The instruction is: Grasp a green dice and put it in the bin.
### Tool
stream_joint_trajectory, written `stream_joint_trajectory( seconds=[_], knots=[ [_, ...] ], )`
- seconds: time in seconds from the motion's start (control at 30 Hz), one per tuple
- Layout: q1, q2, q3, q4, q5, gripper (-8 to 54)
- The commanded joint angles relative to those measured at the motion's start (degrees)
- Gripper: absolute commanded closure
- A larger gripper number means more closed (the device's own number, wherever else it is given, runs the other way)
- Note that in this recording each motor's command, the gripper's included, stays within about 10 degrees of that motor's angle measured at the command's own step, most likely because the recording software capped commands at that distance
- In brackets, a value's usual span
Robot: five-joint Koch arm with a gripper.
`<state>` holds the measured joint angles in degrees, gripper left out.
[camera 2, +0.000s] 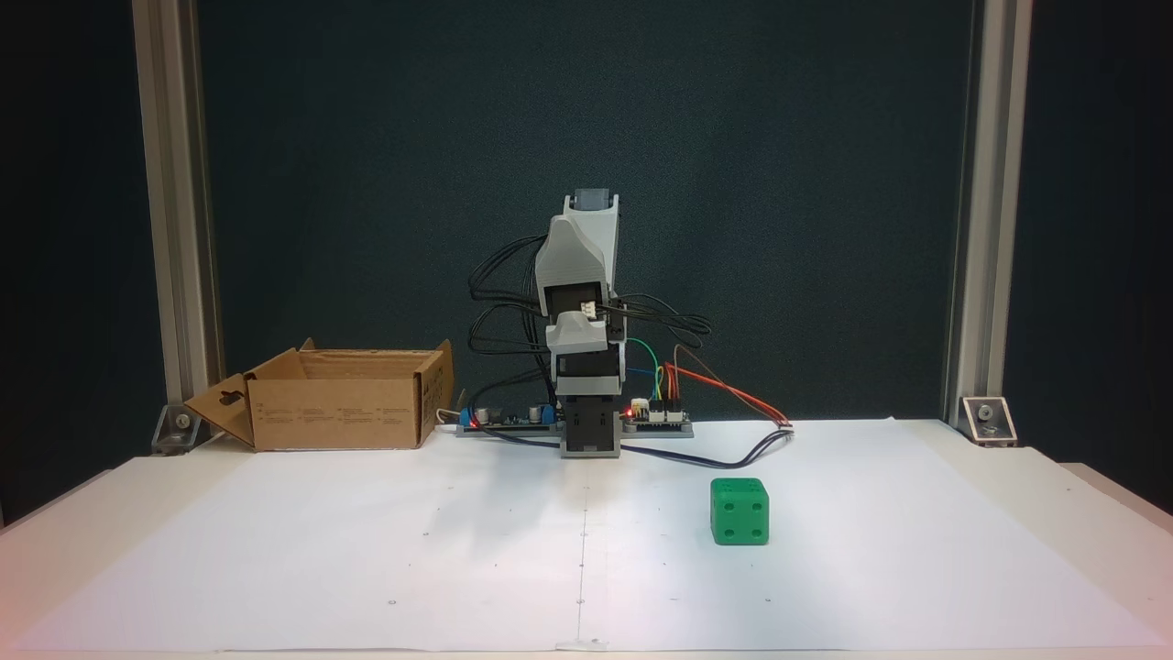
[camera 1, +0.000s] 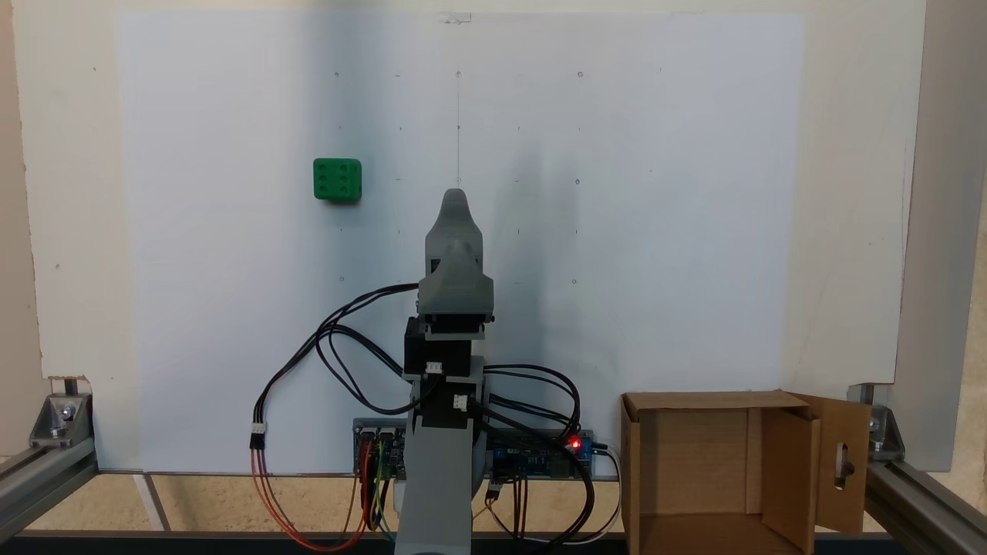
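Observation:
The green dice (camera 1: 338, 179) (camera 2: 739, 511) rests on the white paper sheet, out in the open, touching nothing. My gripper (camera 1: 456, 199) (camera 2: 581, 344) is folded in above the arm's base, at the middle of the sheet and well apart from the dice. Its jaws lie one over the other, so no gap can be judged, and nothing is seen between them. The bin (camera 1: 694, 462) (camera 2: 334, 412), a brown cardboard box with open flaps, stands beside the arm's base. One flap has a slot cutout. Its inside looks empty in a fixed view.
Black and coloured cables (camera 1: 339, 347) loop around the arm's base, next to circuit boards (camera 1: 540, 455) with a red light. Aluminium frame posts (camera 2: 174, 229) stand at both sides of the table. White paper (camera 2: 367, 550) covers the table.

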<state>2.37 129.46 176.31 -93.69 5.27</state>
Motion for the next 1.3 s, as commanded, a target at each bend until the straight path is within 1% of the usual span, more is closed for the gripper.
stream_joint_trajectory(
  seconds=[0.0, 1.27],
  knots=[
    [4.5, 6.2, 3.0, 4.5, -0.7, 0.8],
    [4.7, 6.2, 3.0, 3.3, -0.7, 0.8]
  ],
)
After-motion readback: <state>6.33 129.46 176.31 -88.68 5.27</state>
